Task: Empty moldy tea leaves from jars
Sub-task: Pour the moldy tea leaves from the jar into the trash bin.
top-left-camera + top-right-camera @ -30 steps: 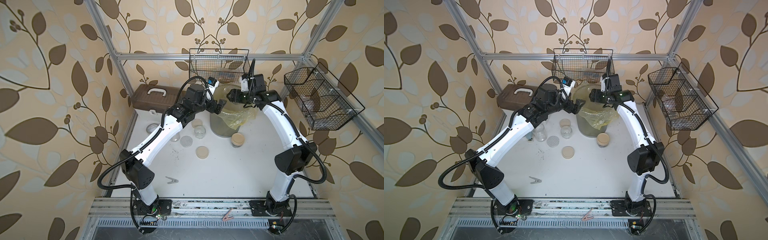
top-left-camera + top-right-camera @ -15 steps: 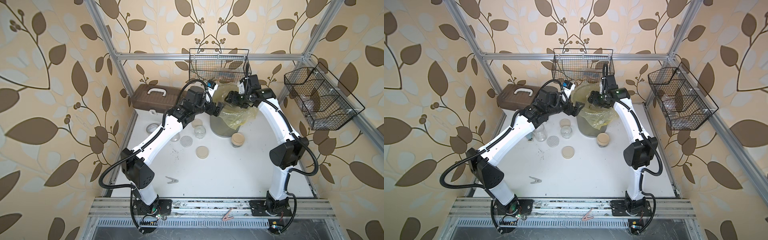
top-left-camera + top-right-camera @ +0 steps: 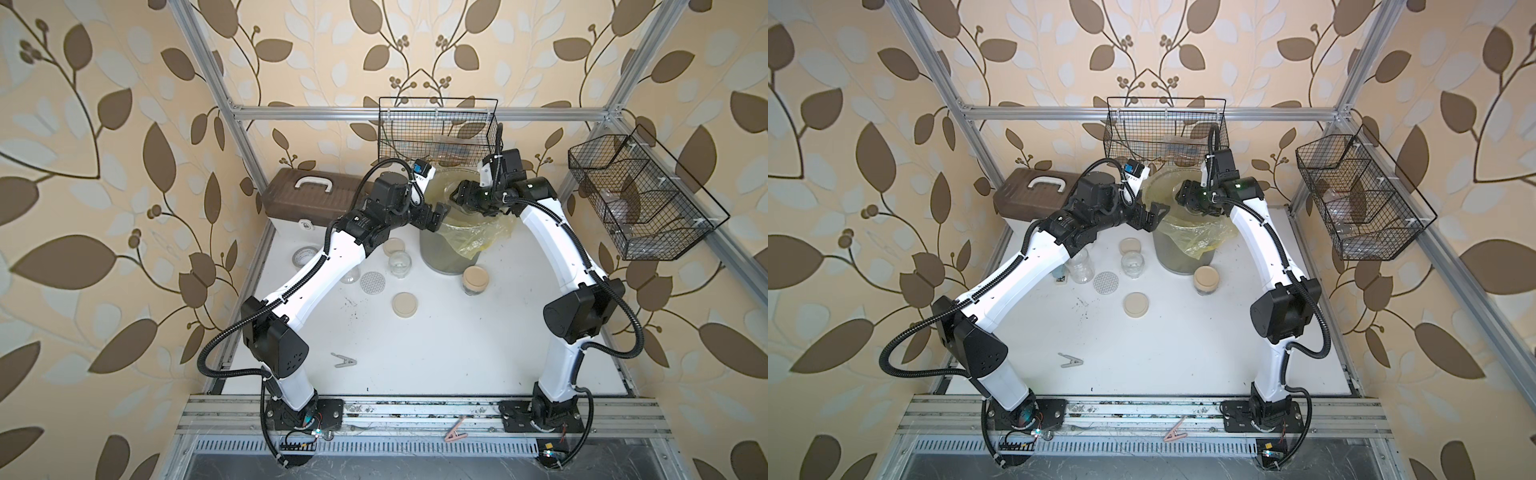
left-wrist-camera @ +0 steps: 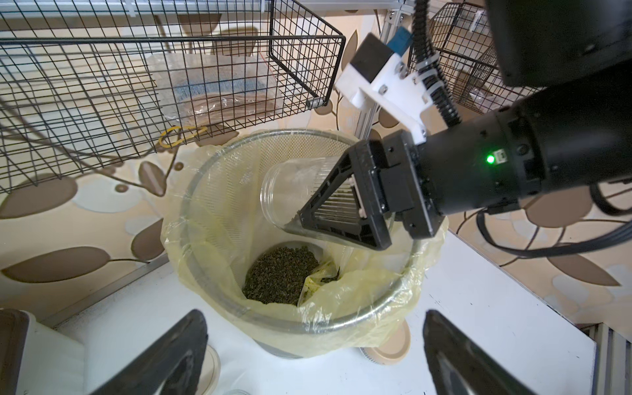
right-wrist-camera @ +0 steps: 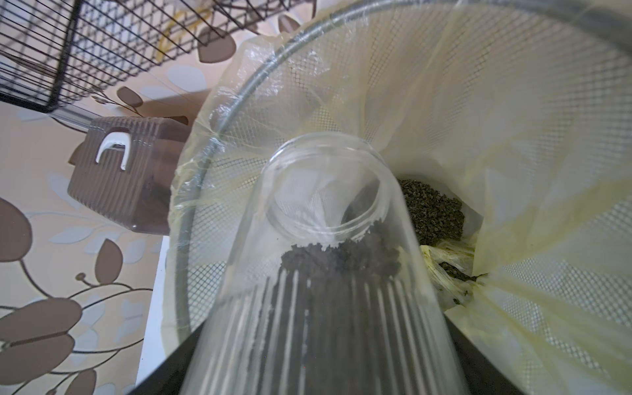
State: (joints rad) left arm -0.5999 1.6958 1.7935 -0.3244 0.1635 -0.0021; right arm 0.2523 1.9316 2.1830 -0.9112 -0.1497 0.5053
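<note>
My right gripper is shut on a clear glass jar, tipped mouth-down over the grey bin with its yellow liner. Dark moldy tea leaves sit at the jar's mouth, and a pile lies at the bin's bottom. My left gripper hangs open and empty beside the bin's rim. On the table stand a beige-lidded jar, a short open jar and a taller open jar.
Loose lids lie left of the bin: two beige lids and a dotted lid. A brown toolbox sits at the back left. Wire baskets hang behind and at the right. A clip lies near the front.
My right arm has kept the jar over the bin and tipped it. The left gripper has hardly moved and stays open.
</note>
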